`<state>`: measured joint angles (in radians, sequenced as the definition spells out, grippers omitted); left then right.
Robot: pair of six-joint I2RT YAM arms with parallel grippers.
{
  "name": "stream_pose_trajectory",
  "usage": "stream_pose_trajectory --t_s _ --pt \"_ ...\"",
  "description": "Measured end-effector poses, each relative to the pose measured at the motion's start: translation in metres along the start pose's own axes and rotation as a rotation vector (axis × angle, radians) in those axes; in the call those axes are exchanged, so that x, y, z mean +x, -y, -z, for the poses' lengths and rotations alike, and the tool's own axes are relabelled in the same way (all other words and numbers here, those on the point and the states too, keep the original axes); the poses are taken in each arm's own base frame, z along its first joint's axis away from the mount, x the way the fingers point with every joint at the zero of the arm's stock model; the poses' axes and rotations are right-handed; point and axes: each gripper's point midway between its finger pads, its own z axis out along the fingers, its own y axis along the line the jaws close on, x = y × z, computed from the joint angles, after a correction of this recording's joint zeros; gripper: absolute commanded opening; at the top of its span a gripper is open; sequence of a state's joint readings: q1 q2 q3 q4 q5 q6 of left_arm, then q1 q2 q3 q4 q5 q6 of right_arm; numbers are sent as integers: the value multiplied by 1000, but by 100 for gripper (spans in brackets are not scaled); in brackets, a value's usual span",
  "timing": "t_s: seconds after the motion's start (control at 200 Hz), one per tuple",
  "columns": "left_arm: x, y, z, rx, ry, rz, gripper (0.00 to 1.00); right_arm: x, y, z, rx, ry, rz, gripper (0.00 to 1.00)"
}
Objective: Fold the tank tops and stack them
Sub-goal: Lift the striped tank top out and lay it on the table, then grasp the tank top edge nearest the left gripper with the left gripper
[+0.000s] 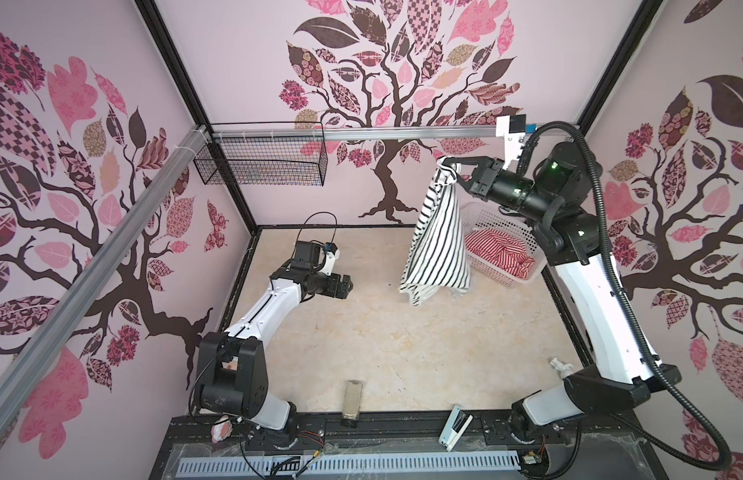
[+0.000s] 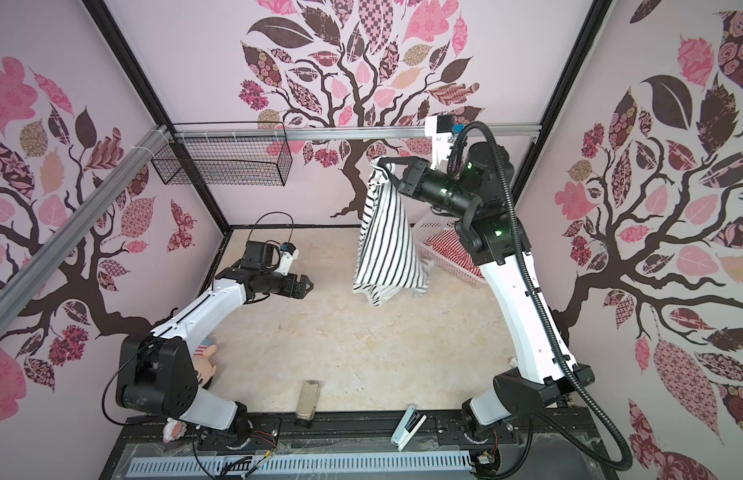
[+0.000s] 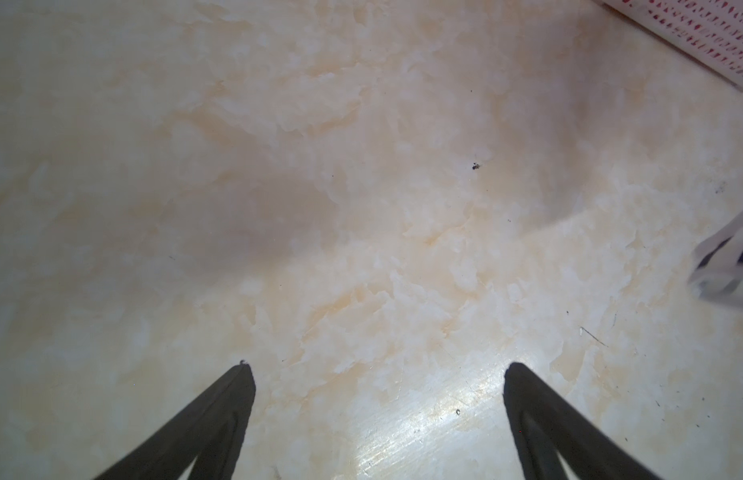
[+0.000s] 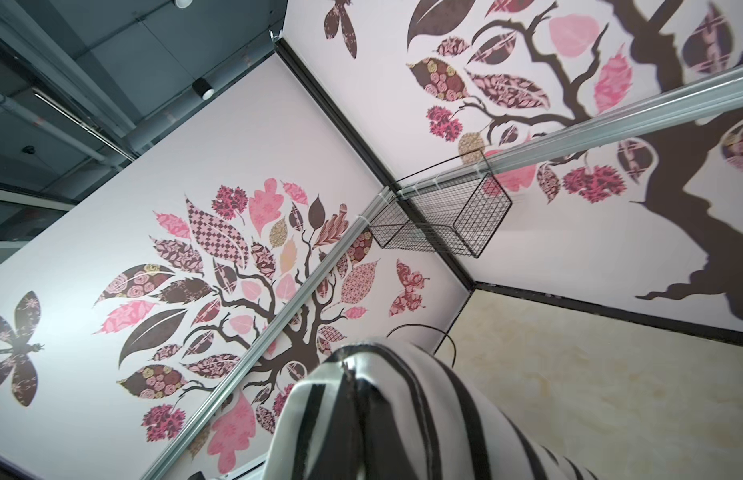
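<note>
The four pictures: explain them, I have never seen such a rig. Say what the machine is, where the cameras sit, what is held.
These are two robot arms. Two pictures look down from overhead; two come from wrist cameras. The right end effector is shut on a black-and-white striped knit tank top, hanging over the beige marbled tabletop. The left end effector is open and empty. A red-and-white striped tank top lies crumpled in a white plastic lattice basket.

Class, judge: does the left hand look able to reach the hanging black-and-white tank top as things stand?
Probably yes: the open left hand faces the black-and-white tank top, with only bare table between them.
</note>
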<state>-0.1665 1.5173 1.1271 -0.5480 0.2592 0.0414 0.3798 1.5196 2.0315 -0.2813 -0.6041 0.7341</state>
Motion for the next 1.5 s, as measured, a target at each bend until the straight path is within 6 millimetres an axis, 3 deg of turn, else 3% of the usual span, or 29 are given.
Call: stream_pose_trajectory --t_s 0.13,0.255,0.345,0.47,0.53,0.605,0.82,0.89,0.976,1.046,1.151,1.321,1.496 --pt "-1 -19 4 -36 11 53 98 26 14 -30 -17 -76 -47 0" --pt "-3 -30 8 -80 23 71 98 56 41 -57 21 -159 -92 0" --pt "-8 -33 15 -107 46 65 98 72 65 -61 98 -202 -108 0" --pt "-14 -35 24 -130 80 49 98 83 98 -53 252 -222 -89 0" --pt "-16 -34 26 -125 88 40 98 93 118 -45 335 -231 -75 0" --pt "-15 -30 26 -105 86 26 98 121 152 -32 453 -278 -84 0" --pt "-1 -9 12 -12 15 -41 92 244 265 31 773 -500 -183 0" --pt "6 4 3 17 -19 -80 89 280 291 58 860 -564 -219 0" --pt "14 21 -7 53 -54 -133 86 306 308 88 935 -610 -247 0" --pt "20 34 -15 92 -83 -156 85 313 313 105 967 -611 -254 0" --pt "29 42 -30 146 -137 -146 82 308 312 120 978 -566 -246 0" --pt "19 53 -59 260 -235 -56 69 303 311 130 973 -517 -244 0" --pt "15 66 -74 376 -283 96 68 307 313 132 967 -504 -248 0"
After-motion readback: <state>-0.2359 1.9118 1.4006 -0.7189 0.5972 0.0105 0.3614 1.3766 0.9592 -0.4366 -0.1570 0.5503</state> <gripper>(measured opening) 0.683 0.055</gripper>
